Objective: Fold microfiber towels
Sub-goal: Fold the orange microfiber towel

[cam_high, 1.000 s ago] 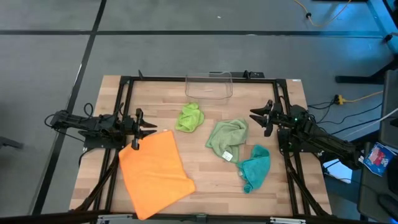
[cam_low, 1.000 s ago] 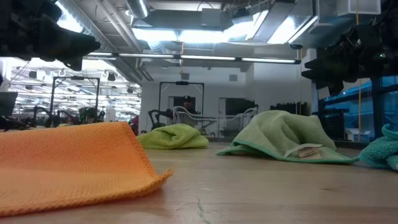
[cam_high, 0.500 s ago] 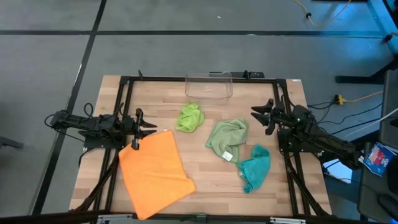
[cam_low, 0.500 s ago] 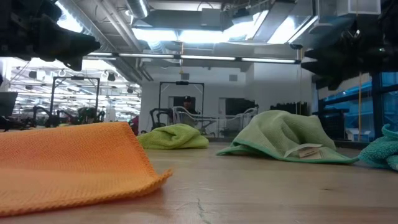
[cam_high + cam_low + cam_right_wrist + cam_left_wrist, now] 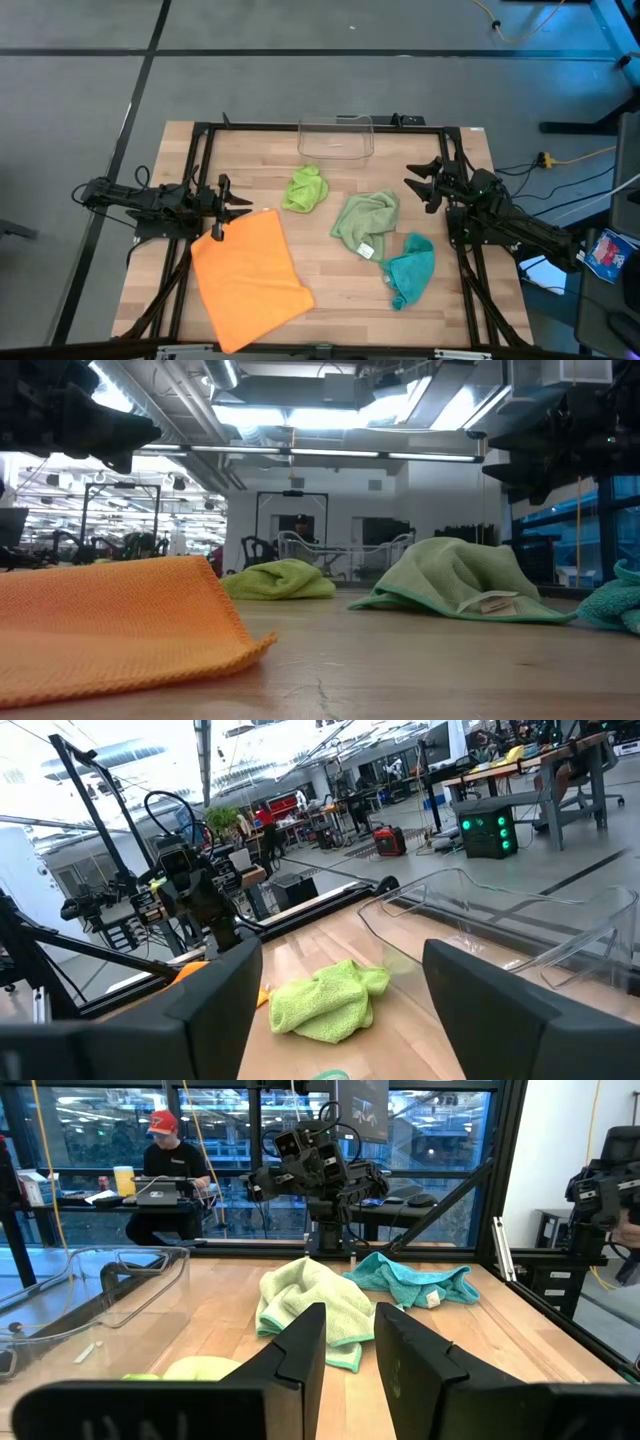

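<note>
Several microfiber towels lie on the wooden table. The orange one (image 5: pixel 250 278) is spread flat at the near left. The lime green one (image 5: pixel 305 188) is bunched up near the middle, and the pale sage one (image 5: pixel 365 222) lies crumpled with its white tag (image 5: pixel 367 250) showing. The teal one (image 5: pixel 410 268) is heaped at the near right. My left gripper (image 5: pixel 245 203) hovers level over the orange towel's far corner, fingers (image 5: pixel 305 1342) a little apart with nothing between them. My right gripper (image 5: pixel 418 187) hovers level at the right, beyond the sage towel, wide open (image 5: pixel 345 1010) and empty.
A clear plastic bin (image 5: pixel 336 138) stands at the table's far edge, behind the lime towel. A black frame (image 5: pixel 200 150) runs round the table. Bare wood shows between the orange towel and the sage and teal ones. A person sits at a desk beyond the table (image 5: pixel 165 1155).
My right gripper has opened wider and tipped slightly upward while staying where it was. The towels and my left gripper have not moved.
</note>
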Controlling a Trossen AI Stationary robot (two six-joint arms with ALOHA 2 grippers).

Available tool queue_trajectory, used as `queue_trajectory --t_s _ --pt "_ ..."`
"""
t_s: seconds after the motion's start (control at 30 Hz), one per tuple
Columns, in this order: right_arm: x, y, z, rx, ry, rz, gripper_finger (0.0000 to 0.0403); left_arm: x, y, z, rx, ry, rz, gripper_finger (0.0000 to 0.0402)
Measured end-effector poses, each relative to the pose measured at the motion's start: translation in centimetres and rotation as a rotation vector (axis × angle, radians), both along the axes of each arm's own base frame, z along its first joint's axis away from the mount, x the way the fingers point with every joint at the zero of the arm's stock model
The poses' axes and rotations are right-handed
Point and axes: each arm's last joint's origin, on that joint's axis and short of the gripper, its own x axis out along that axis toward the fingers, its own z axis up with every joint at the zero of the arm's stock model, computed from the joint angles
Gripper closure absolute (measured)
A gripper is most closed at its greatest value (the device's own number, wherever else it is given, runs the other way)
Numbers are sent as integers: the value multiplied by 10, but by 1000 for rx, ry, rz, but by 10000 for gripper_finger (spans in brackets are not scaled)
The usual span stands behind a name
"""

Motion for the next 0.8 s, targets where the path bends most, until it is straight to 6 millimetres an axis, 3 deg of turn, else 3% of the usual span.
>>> queue_trajectory --t_s 0.8 --pt "0 0 -12 62 110 -3 122 0 0 0 0 0 0 319"
